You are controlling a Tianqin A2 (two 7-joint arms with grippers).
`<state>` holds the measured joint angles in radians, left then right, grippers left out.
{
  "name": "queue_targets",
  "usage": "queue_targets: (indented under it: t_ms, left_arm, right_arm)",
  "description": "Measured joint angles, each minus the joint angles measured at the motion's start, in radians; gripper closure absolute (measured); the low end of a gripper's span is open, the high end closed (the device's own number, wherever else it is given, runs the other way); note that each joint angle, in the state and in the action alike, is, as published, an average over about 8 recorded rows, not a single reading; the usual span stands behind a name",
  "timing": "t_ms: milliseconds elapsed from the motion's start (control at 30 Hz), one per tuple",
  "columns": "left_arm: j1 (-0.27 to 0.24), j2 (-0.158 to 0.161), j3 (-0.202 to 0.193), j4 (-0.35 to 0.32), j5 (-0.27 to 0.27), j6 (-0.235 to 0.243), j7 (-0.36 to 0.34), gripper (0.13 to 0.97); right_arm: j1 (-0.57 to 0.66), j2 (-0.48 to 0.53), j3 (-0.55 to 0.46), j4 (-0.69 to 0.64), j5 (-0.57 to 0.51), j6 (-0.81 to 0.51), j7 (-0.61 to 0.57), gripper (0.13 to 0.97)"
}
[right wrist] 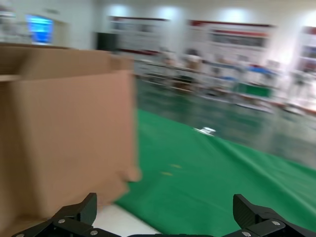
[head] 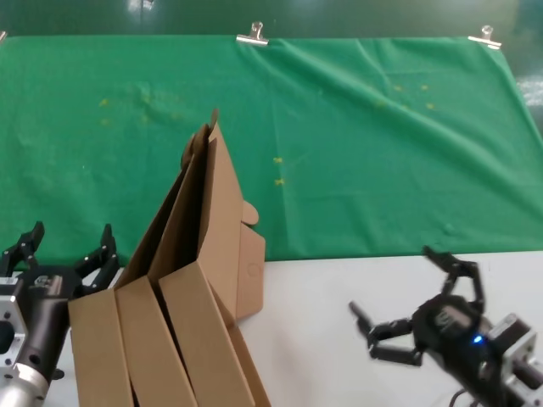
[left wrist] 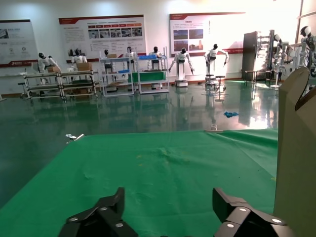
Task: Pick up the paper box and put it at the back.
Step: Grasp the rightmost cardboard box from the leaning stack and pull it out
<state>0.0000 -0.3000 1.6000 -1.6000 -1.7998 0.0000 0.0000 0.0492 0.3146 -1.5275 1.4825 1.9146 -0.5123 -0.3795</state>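
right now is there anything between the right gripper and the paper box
No. In the head view only bare white tabletop separates the right gripper from the paper box.

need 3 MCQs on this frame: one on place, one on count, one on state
1. Where does the right gripper sit?
A. over the white tabletop, to the right of the paper boxes
B. on the green cloth
C. inside a box

2. How many silver clips show on the far edge of the green cloth in the head view?
A. none
B. two
C. five

3. What state is the left gripper in?
A. shut on a box
B. open, holding nothing
C. out of view

Answers:
1. A: its fingers hang over bare white table, apart from the cardboard.
2. B: one clip near the middle, another clip at right.
3. B: in the left wrist view its fingers are spread with only cloth between them.
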Motion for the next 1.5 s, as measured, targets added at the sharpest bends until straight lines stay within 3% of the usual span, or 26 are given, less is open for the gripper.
queue_targets:
  t_ms: [133,400,567,800,1033,1333,1500]
  left_arm:
    - [0.000,0.000,0.000,0.000,0.000,0.000,0.000,0.464]
    - [0.000,0.000,0.000,0.000,0.000,0.000,0.000,0.678]
    - [0.000,0.000,0.000,0.000,0.000,0.000,0.000,0.697]
    - [0.000,0.000,0.000,0.000,0.000,0.000,0.000,0.835]
    - [0.000,0.000,0.000,0.000,0.000,0.000,0.000,0.904]
    - [0.000,0.000,0.000,0.000,0.000,0.000,0.000,0.946]
    - [0.000,0.000,0.000,0.000,0.000,0.000,0.000,0.953]
  right_arm:
    - [0.026,0.045,-0.050,-0.039,0.015,-0.159,-0.099,0.129]
    - [0.108,0.131,-0.193,-0.123,0.009,-0.442,-0.203,0.131]
    - [0.179,0.149,-0.280,-0.168,-0.002,-0.560,-0.199,0.137]
    - [0.262,0.138,-0.354,-0.223,-0.019,-0.622,-0.167,0.156]
    - [0.301,0.141,-0.378,-0.260,-0.016,-0.651,-0.141,0.208]
    - [0.312,0.152,-0.382,-0.269,0.001,-0.668,-0.102,0.344]
    - [0.315,0.158,-0.385,-0.264,0.011,-0.676,-0.065,0.469]
